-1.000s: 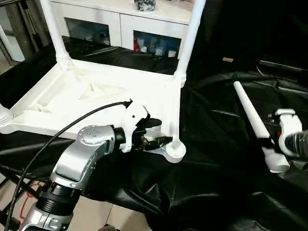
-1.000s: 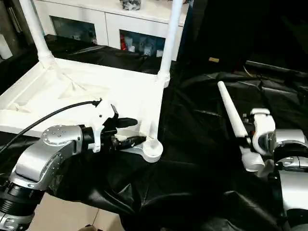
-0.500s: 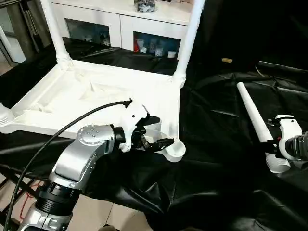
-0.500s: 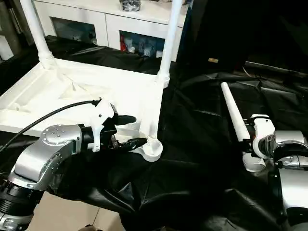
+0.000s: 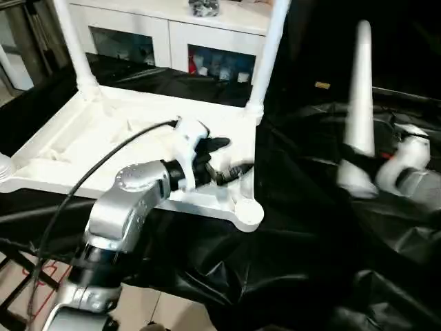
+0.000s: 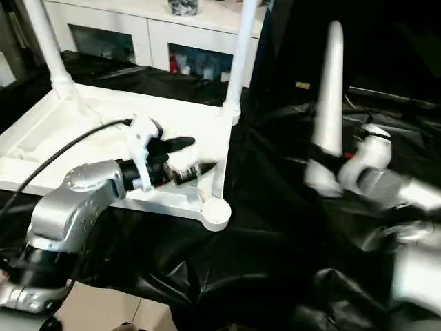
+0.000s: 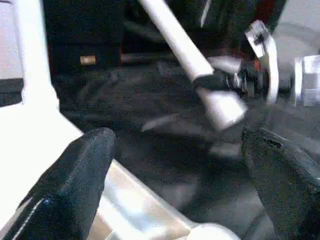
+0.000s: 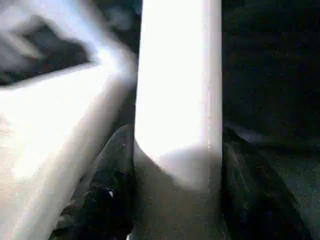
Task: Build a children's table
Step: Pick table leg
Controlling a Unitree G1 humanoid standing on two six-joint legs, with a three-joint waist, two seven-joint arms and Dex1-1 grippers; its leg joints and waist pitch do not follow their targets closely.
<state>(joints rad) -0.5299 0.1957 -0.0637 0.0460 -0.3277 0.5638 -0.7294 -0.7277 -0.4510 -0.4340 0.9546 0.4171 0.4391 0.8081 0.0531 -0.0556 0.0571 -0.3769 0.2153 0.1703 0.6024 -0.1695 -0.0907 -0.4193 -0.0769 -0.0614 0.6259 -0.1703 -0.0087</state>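
Black cloth covers the big desk (image 5: 289,262) from side to side. On its left part lies the white tabletop (image 5: 103,138), upside down, with its ribbed side up. Behind the desk stands a white cabinet (image 5: 172,34) with glass doors, and small things sit on its shelves. Pale floor shows below the desk's near edge.

Two legs already stand up from the far corners of the tabletop: the far left leg (image 5: 72,41) and the far right leg (image 5: 270,48). The near right corner socket (image 5: 248,212) is round and has no leg in it.

The left tool (image 5: 224,160) is over the tabletop's right edge, just behind that socket. Its two black fingers (image 7: 75,180) are spread wide with nothing between them. A black cable (image 5: 83,179) runs along the left arm.

The right tool (image 6: 324,165) is up in the air over the right part of the desk, well apart from the tabletop. It squeezes the loose leg (image 5: 360,96) near its thick bottom end. This leg stands almost straight up, thin end on top, and does not touch the desk.
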